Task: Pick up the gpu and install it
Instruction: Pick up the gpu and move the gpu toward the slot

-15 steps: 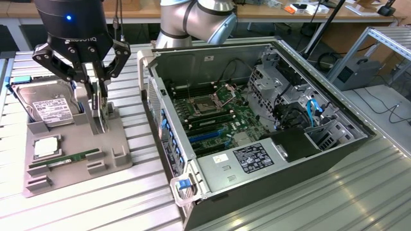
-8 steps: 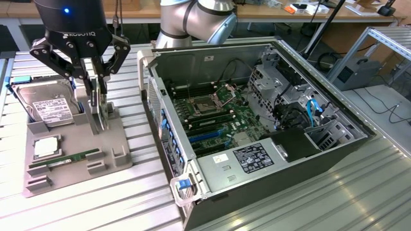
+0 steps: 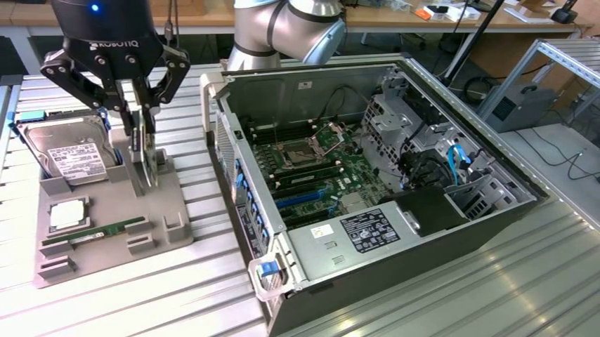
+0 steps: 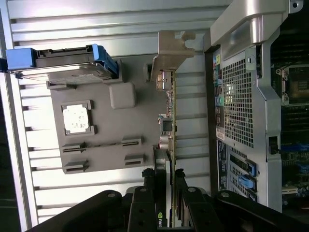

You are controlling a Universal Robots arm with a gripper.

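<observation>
gripper (image 3: 139, 121): black two-finger unit, hangs over the grey fixture tray (image 3: 117, 225) at the exterior view's left
fingers (image 4: 159, 174): pinching the gpu (image 3: 142, 158) from both flat faces – closed on its upper edge, not spread
gpu: thin card standing upright on edge, in the tray's far right part, just beside the hard drive (image 3: 70, 154); the wrist view shows it edge-on (image 4: 170, 113) with its silvery bracket (image 4: 171, 50) at the end away from the fingers
gpu vs tray: lower edge at the tray's slot – cannot tell whether it is lifted clear
hard drive: leaning in the tray's far left holder, white label up
tray, near part: square cpu chip (image 3: 67, 213), green memory stick (image 3: 94, 234) standing on its long edge
computer case (image 3: 272, 84): open, on its side, exterior view's right of the tray; green motherboard (image 3: 310, 168) exposed
table (image 3: 140, 295): slatted metal under tray and case
</observation>
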